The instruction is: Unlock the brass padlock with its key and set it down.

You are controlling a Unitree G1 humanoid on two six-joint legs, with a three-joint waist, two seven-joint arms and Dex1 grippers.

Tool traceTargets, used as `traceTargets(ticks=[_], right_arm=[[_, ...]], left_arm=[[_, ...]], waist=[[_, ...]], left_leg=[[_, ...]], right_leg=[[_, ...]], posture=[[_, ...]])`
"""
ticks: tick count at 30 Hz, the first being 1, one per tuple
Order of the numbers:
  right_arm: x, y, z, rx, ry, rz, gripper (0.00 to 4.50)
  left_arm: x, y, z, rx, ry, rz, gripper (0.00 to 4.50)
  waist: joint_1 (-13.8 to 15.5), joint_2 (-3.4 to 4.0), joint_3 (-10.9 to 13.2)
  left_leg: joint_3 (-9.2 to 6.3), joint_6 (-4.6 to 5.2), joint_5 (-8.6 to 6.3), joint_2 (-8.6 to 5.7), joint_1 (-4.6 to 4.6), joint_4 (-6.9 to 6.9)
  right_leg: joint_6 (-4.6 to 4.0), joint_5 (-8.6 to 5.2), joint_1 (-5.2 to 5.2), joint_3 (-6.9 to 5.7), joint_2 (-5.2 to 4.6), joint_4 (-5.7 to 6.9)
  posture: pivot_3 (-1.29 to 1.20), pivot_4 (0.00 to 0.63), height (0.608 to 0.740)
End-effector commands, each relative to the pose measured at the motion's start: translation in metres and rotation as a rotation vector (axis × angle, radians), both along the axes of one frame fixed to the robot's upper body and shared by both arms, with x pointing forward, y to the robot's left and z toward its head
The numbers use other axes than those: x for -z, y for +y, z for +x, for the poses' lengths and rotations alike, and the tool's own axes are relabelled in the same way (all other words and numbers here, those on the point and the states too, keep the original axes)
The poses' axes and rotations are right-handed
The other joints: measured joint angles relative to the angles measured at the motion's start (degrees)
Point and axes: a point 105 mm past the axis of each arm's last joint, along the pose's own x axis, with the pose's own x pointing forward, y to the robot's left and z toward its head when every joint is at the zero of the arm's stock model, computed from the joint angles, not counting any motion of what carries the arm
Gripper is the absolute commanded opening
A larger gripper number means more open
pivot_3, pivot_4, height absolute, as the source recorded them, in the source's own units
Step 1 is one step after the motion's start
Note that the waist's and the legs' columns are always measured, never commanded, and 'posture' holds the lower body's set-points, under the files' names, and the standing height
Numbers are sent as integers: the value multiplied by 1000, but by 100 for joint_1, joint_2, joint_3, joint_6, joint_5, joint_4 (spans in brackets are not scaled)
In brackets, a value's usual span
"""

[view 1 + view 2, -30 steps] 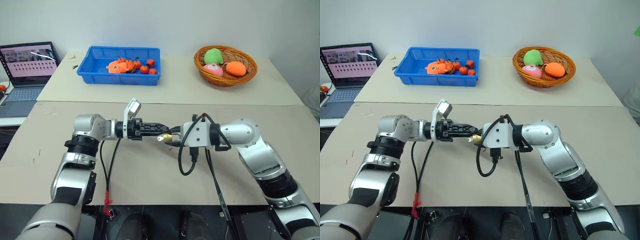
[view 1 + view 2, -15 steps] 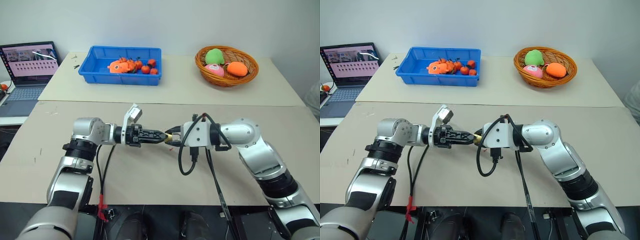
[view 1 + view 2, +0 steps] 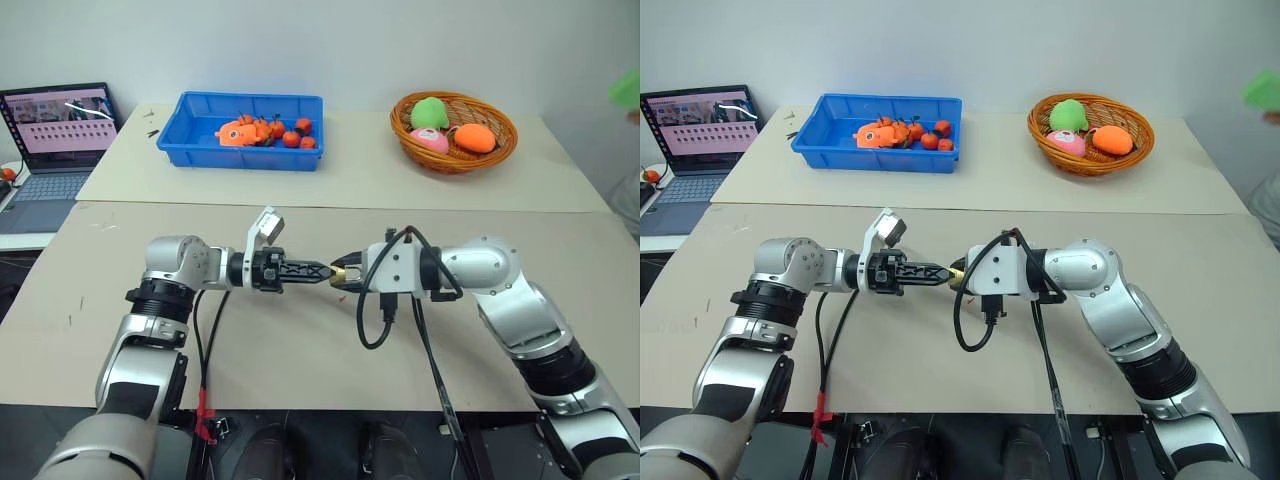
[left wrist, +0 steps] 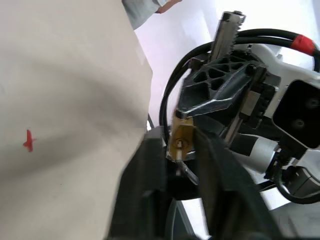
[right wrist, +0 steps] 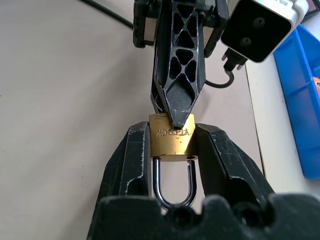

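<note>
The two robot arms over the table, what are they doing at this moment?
The right claw grips the brass padlock by its sides, above the table, with the shackle looped back between its fingers. The left claw, slightly open, has its tips on either side of the padlock's end, where the key would go in. The key itself cannot be made out.

Padlock (image 5: 171, 139) clamped betw. R gripper (image 5: 172, 150) fingers, brass body across the gap, shackle (image 5: 173, 182) pointing back twd wrist. L gripper (image 5: 176, 112) tips slightly apart, on either side of padlock's far edge. Beige table (image 5: 60, 100) beneath; blue bin (image 5: 300, 95) at edge.
</note>
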Motion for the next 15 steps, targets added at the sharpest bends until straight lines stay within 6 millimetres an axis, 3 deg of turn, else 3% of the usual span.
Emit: traceTargets(ticks=[1, 15], right_arm=[[-15, 2, -3, -25, -77, 14, 910], [-14, 1, -4, -21, -77, 12, 910]], left_arm=[[-8, 0, 2, -5, -21, -29, 5], [-9, -5, 3, 3, -35, -36, 5]], waist=[[0, 0, 0], [2, 0, 0]], left_leg=[[0, 0, 0, 0, 0, 0], [0, 0, 0, 0, 0, 0]], right_leg=[[0, 0, 0, 0, 0, 0], [0, 0, 0, 0, 0, 0]], posture=[[0, 150, 692], [0, 150, 692]])
